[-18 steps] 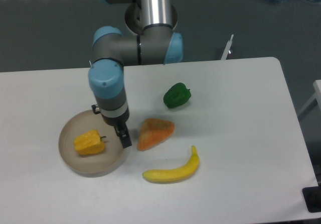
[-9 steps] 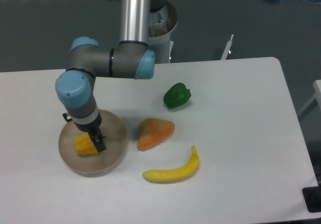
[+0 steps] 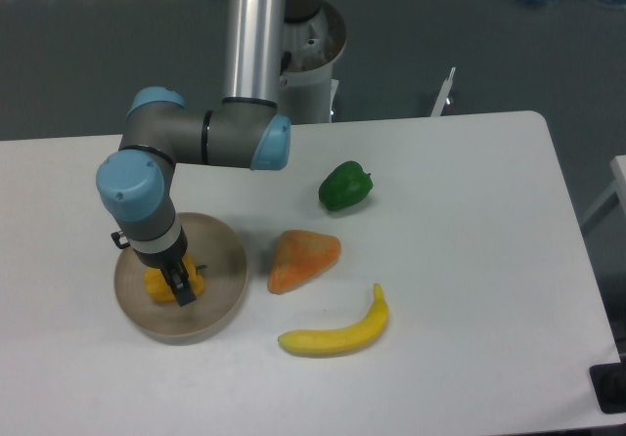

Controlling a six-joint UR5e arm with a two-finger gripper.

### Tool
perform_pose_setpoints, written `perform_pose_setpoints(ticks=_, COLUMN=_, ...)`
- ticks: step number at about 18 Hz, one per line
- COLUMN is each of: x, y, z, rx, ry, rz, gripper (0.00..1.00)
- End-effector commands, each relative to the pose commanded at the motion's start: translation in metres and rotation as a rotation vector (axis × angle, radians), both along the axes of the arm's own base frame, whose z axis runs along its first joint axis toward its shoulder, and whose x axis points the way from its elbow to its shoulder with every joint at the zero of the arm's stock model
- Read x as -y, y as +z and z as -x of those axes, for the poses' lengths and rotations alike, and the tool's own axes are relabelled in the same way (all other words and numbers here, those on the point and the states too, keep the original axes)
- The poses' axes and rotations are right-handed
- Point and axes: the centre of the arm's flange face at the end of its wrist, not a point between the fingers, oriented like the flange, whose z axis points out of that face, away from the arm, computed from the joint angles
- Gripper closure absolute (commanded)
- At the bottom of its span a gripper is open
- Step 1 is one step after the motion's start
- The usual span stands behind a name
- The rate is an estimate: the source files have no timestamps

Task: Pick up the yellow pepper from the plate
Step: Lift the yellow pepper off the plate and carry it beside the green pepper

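The yellow pepper [image 3: 159,283] lies in the round beige plate [image 3: 223,289] at the table's left. My gripper [image 3: 177,285] comes down from above right onto the pepper, and its dark fingers [image 3: 181,288] stand across the fruit's middle. The wrist hides most of the pepper, and only its yellow sides and a bit of the stem show. The fingers are open, not closed on it.
An orange-pink wedge [image 3: 302,256] lies just right of the plate. A banana [image 3: 338,332] lies in front of the wedge. A green pepper [image 3: 344,185] sits farther back. The arm's elbow [image 3: 210,138] hangs over the table behind the plate.
The arm has swung left from the plate's right rim to over the pepper. The gripper now sits on the pepper, a little left of half a second ago.
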Motion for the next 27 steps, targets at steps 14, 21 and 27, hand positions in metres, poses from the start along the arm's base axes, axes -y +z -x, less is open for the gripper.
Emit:
perform_pose_setpoints(ticks=14, x=0.027, y=0.117, z=0.103, rx=-0.026, ry=0.176, rz=-0.114, gripper=0.94)
perform_pose_setpoints(ticks=21, x=0.058, y=0.151, z=0.237, rx=-0.033, ry=0.284, rz=-0.059, gripper=0.98)
perform_pose_setpoints(ticks=27, x=0.088, y=0.156, z=0.319, rx=-0.043, ry=0.271, rz=-0.034, gripper=0.98)
